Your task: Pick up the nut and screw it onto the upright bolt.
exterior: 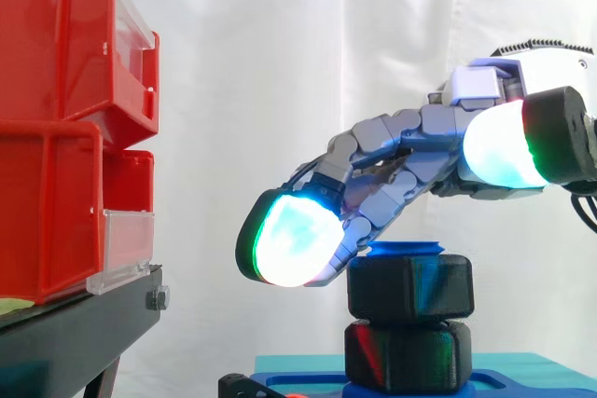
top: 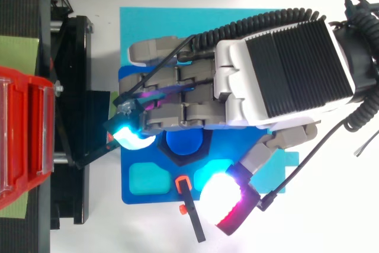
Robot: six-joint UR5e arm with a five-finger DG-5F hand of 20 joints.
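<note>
Your hand hangs released over the nut, which looks rigid, light plastic, so grip its flat sides, not the bolt.

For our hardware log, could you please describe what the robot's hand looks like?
The hand has grey, segmented fingers ending in thick pads with black backs, glowing white and cyan with green and red edges. Its back is a white casing with a black ribbed panel.
</note>
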